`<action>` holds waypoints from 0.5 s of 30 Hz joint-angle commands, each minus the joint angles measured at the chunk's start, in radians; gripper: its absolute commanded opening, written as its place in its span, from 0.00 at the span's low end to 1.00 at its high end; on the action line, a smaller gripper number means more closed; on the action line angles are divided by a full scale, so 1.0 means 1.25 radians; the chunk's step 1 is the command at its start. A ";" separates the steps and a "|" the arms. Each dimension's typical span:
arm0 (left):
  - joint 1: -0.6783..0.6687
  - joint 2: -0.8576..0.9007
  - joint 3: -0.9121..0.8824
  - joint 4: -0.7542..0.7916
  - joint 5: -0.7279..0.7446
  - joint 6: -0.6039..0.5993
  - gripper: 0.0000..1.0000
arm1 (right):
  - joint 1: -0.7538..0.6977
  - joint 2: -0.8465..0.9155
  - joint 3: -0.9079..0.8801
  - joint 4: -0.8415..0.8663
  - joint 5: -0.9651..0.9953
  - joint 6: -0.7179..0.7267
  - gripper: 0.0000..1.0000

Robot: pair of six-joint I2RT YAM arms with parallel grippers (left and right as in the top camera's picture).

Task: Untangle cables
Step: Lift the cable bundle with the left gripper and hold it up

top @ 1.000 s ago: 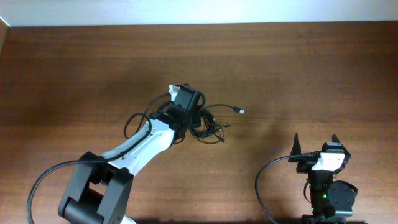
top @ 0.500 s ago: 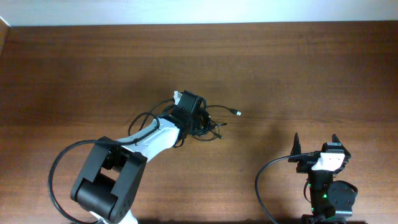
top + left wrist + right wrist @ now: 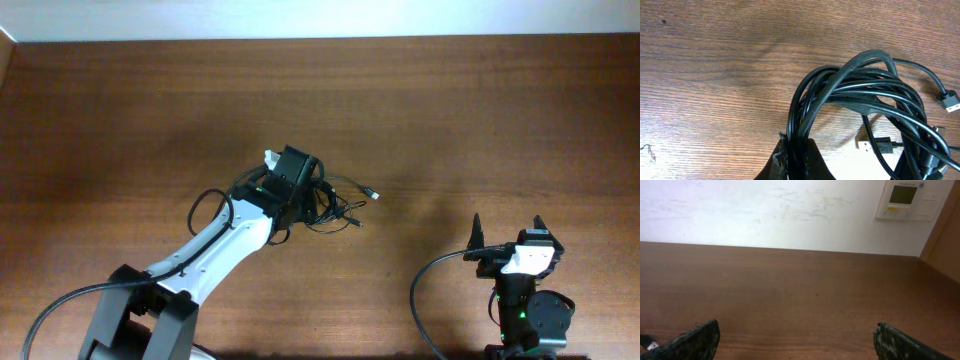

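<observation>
The cables (image 3: 335, 203) are a tangled bunch of thin black cords in the middle of the wooden table, with a small plug (image 3: 372, 194) sticking out to the right. My left gripper (image 3: 300, 195) is shut on the bundle. In the left wrist view its fingers (image 3: 796, 160) pinch several looped strands of the cables (image 3: 860, 95), with one plug (image 3: 951, 101) at the right edge and another (image 3: 875, 146) below the loops. My right gripper (image 3: 508, 232) is open and empty at the front right, far from the cables; its fingertips (image 3: 795, 340) frame bare table.
The wooden table (image 3: 480, 110) ends at a white wall at the back. A wall thermostat (image 3: 905, 199) shows in the right wrist view. A thicker black robot cable (image 3: 425, 290) loops beside the right arm's base.
My left gripper has drawn slightly toward the front, dragging the cable bundle and its plug with it. The right arm has not moved.
</observation>
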 commanded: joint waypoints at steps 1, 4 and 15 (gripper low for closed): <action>0.001 -0.014 -0.002 0.003 0.008 -0.014 0.00 | -0.002 -0.005 -0.005 -0.004 0.002 -0.003 0.98; 0.001 -0.014 -0.002 0.004 0.005 -0.014 0.00 | -0.002 -0.005 -0.005 -0.004 0.002 -0.003 0.98; 0.004 -0.014 -0.002 -0.093 0.006 -0.032 0.00 | -0.002 -0.005 -0.005 -0.004 0.002 -0.003 0.98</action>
